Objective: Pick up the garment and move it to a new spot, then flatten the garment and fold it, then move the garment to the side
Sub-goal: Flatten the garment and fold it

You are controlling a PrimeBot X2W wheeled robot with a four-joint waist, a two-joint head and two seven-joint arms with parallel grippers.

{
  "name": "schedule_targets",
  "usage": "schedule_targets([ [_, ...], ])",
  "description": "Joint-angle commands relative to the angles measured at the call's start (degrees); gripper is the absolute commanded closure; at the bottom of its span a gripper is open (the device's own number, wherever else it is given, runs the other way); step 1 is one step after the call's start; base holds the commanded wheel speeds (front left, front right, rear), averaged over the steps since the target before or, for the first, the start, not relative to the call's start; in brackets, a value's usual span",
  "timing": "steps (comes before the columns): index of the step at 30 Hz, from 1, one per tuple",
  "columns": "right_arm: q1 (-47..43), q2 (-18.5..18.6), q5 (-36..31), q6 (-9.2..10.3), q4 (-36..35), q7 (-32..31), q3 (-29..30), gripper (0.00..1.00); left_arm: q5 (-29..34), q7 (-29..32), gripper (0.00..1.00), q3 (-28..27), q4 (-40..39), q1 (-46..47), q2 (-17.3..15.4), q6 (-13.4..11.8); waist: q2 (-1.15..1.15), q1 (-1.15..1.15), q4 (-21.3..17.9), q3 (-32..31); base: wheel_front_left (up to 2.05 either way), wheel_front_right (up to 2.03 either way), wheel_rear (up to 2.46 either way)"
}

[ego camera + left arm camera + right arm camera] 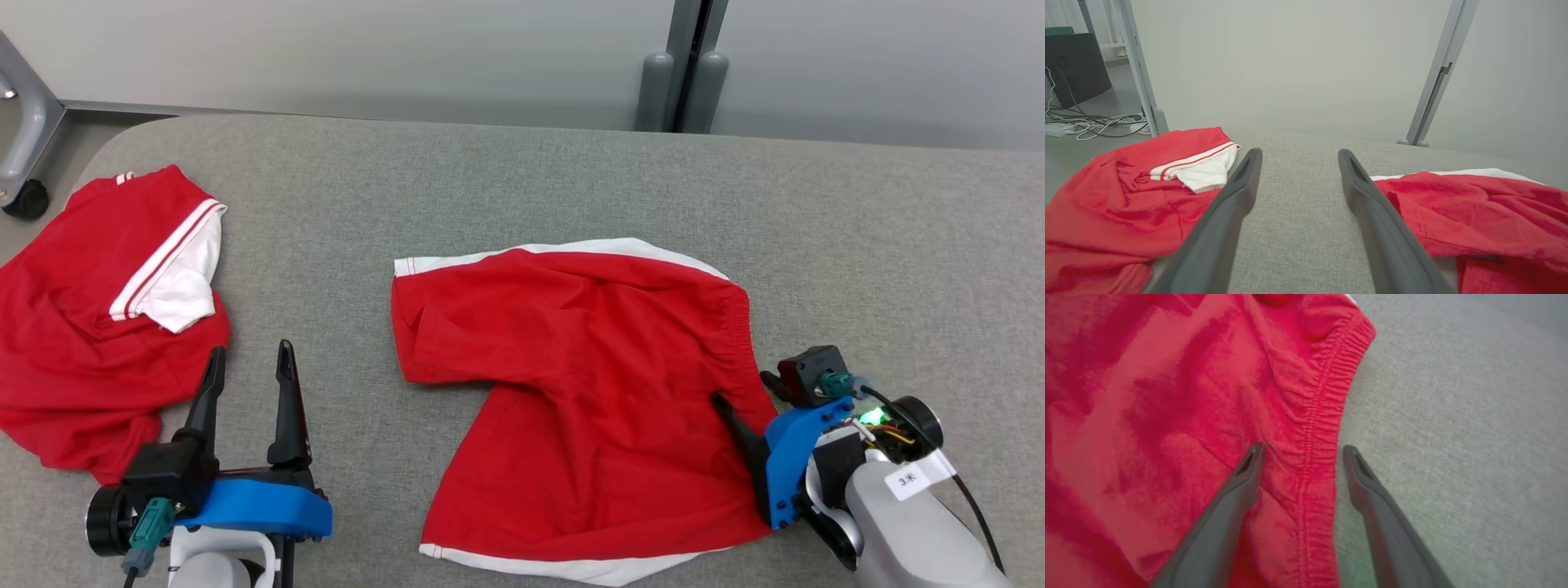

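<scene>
The garment [588, 392], red shorts with white trim, lies spread in the middle of the grey table [522, 180]. My right gripper [741, 389] is at its right edge, open, with nothing held. In the right wrist view the right gripper [1303, 449] straddles the gathered elastic waistband [1318, 428]: one finger is over the red cloth, the other over bare table. My left gripper [250, 351] stands open at the lower left, over bare table left of the garment. Seen from the left wrist, the left gripper [1300, 154] has grey table between its fingers and the garment [1474, 212] on its right.
A second red garment [90, 327] with white striped trim lies crumpled at the table's left end, close to my left gripper; it also appears as the red heap [1114, 204] in the left wrist view. A pale wall and grey posts [682, 90] stand behind the table.
</scene>
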State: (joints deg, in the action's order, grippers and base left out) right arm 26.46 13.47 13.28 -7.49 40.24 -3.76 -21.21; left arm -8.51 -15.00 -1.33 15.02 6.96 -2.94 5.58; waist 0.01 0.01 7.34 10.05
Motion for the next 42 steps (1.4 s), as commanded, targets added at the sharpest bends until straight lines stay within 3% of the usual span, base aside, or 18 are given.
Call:
schedule_targets([
  [1, 1.55, -0.22, 0.59, -0.01, 1.98, 0.24, -0.96, 0.00, -0.10, -0.27, 0.00, 0.02, 0.01, 0.67, 0.09, -0.31, -0.01, -0.01, 0.03, 0.16, 0.00, 0.00, 0.00],
  [2, 1.96, -0.53, 1.03, -0.02, 3.24, 0.24, -1.59, 0.17, -0.14, -0.28, 0.00, 0.06, 0.05, 0.70, 0.08, -0.33, -0.01, -0.01, -0.01, 0.19, 0.00, 0.00, 0.00],
  [3, 2.36, -0.75, 1.36, -0.02, 4.26, 0.56, -2.34, 0.88, -0.19, -0.27, 0.00, 0.10, 0.12, 0.74, 0.08, -0.38, -0.01, -0.01, -0.04, 0.17, 0.00, 0.00, 0.00],
  [4, 2.93, -0.87, 1.68, -0.02, 4.83, 1.29, -2.85, 1.00, -0.23, -0.28, 0.00, 0.15, 0.18, 0.82, 0.09, -0.42, -0.01, -0.01, -0.05, 0.14, 0.00, 0.00, 0.00],
  [10, 7.27, -0.93, 2.76, -0.01, 4.96, 7.24, -3.63, 1.00, -0.20, -0.28, 0.00, 0.19, 0.03, 0.61, 0.10, -0.53, -0.01, -0.01, -0.10, -0.31, 0.00, 0.00, 0.00],
  [14, 10.91, -1.10, 3.56, -0.01, 4.87, 7.98, -3.40, 1.00, -0.50, -0.27, 0.00, 0.66, -0.20, 0.78, 0.07, -0.55, -0.01, -0.01, 0.34, -0.02, 0.00, 0.00, 0.00],
  [23, 18.95, -4.93, 2.47, -0.01, 13.06, 9.02, -2.77, 1.00, -1.05, -0.27, 0.00, 1.19, 0.17, 1.96, 0.08, -0.68, -0.01, -0.01, 1.73, 1.72, 0.00, 0.00, 0.00],
  [24, 19.59, -5.34, 2.15, -0.01, 14.32, 9.70, -2.82, 0.84, -1.06, -0.28, 0.00, 1.21, 0.24, 2.11, 0.09, -0.70, -0.01, -0.01, 1.76, 1.81, 0.00, 0.00, 0.00],
  [25, 19.99, -5.99, 2.19, -0.01, 15.59, 10.41, -2.81, 0.46, -1.05, -0.27, 0.00, 1.17, 0.32, 2.19, 0.09, -0.72, -0.01, -0.01, 1.73, 1.82, 0.00, 0.00, 0.00],
  [26, 20.24, -6.53, 2.48, -0.01, 16.82, 11.08, -2.67, 0.00, -0.98, -0.27, 0.00, 1.06, 0.37, 2.18, 0.08, -0.73, -0.01, -0.01, 1.60, 1.72, 0.00, 0.00, 0.00],
  [34, 17.07, -6.29, 5.38, -0.01, 18.50, 18.36, -1.10, 0.00, 0.06, -0.27, 0.00, -0.03, 0.83, 0.73, 0.10, -0.30, -0.01, -0.01, -0.62, -0.81, 0.00, 0.00, 0.00],
  [37, 14.08, -4.66, 6.60, -0.01, 15.61, 18.96, 0.24, 0.00, 0.47, -0.27, 0.00, -0.67, 0.69, 0.08, 0.08, -0.13, -0.01, -0.01, -1.89, -1.64, 0.00, 0.00, 0.00],
  [42, 5.62, -1.26, 6.45, -0.01, 4.17, 19.00, 6.83, 0.00, 1.11, -0.28, 0.00, -1.41, 0.34, -1.10, 0.09, -0.06, -0.01, -0.01, -3.70, -2.79, 0.00, 0.00, 0.00],
])
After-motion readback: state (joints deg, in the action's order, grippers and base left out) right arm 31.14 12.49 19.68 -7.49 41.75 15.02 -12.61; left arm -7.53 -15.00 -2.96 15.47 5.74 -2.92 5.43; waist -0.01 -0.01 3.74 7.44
